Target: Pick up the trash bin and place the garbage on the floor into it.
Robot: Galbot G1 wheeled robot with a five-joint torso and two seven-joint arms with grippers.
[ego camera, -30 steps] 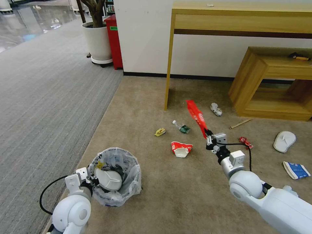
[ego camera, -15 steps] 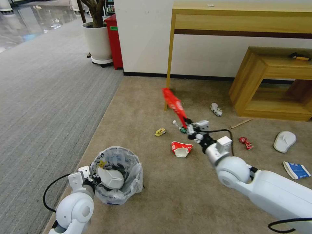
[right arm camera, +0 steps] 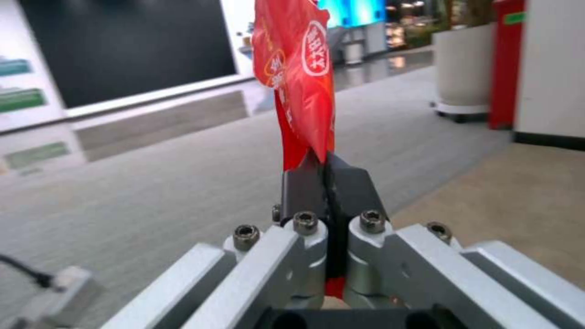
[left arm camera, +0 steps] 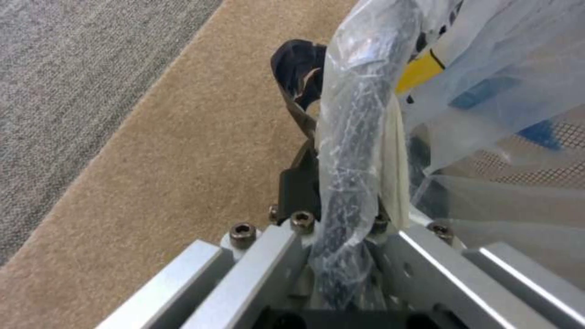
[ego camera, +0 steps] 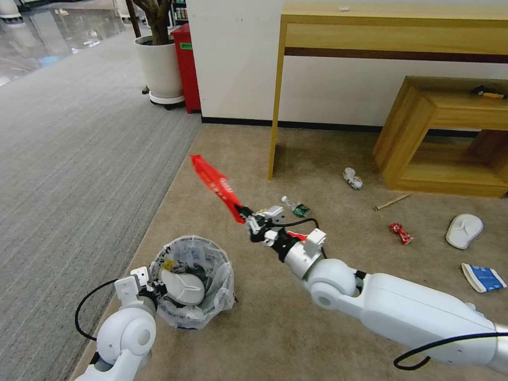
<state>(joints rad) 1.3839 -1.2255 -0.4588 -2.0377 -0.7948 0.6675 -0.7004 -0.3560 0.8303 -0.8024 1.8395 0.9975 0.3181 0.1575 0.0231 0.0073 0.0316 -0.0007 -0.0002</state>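
Two pincers busy here. Right pincer point(ego camera: 247, 216) clamped tight on the bottom end of a long red wrapper point(ego camera: 214, 183), fingers point(right arm camera: 317, 183) pressed flat together around it, wrapper sticking up and away, well off the beige carpet point(ego camera: 275, 317). Hanging just past the far rim of the trash bin point(ego camera: 193, 280), a bit higher and toward the desk side, not over the opening yet.

Left pincer point(ego camera: 153, 286) pinched on the near rim of that bin, with plastic liner point(left arm camera: 356, 151) bunched between the fingers. Bin looks to be sitting on the carpet close by the grey striped carpet point(ego camera: 69, 174), though impossible to tell if slightly lifted. Already inside: a white slipper point(ego camera: 182, 286) and something small and yellow.

Looks like the carry-to-bin step for the wrapper. Probably needs a shift back over the mouth, tip pointed down, then a release, since a long floppy wrapper could easily drape over the rim.

Plenty left out on the carpet: small bottle point(ego camera: 295, 206), crumpled tissue point(ego camera: 352, 178), wooden stick point(ego camera: 391, 201), crushed red can point(ego camera: 400, 233), second slipper point(ego camera: 464, 230), blue-white packet point(ego camera: 482, 277).
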